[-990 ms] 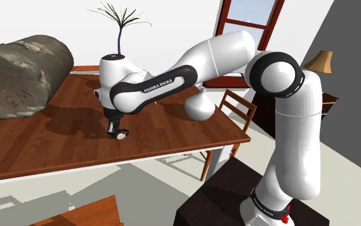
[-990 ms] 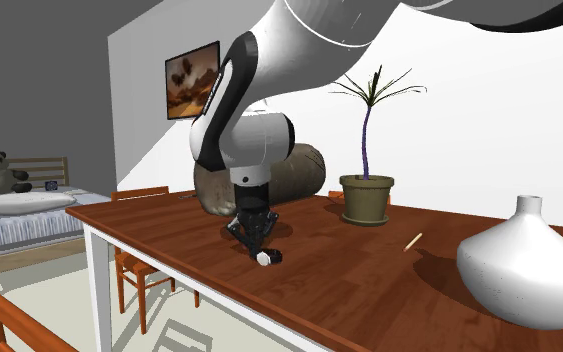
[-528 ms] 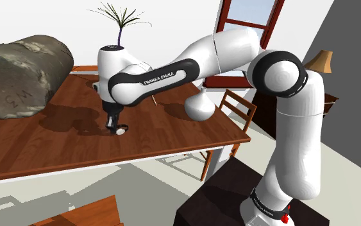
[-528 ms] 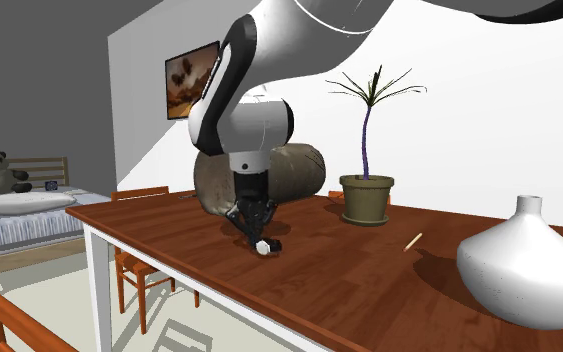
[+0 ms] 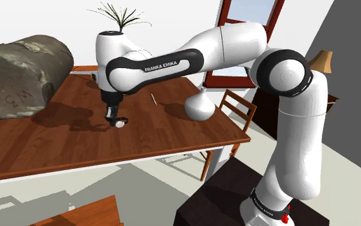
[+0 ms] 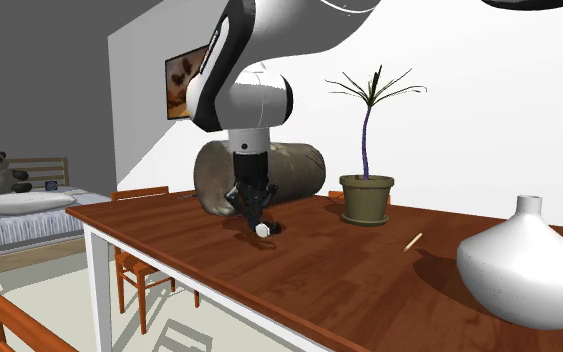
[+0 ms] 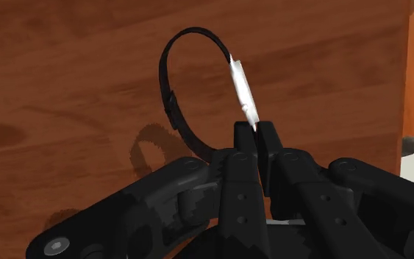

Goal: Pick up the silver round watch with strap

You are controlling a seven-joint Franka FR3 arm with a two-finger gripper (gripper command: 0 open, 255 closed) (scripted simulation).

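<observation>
I see the brown wooden surface (image 5: 50, 144) with the white arm (image 5: 230, 45) reaching over its middle. The black end effector (image 7: 255, 134) points down, its fingers clenched on the case edge of the silver round watch (image 7: 240, 87). The watch hangs just above the wood, its black strap (image 7: 170, 96) looping out ahead of the fingertips.

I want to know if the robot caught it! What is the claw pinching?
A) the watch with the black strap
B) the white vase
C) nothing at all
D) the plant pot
A: in the wrist view the claw is shut on the watch, clasping the edge of its silver face while the black strap loops out over the brown table.
</observation>
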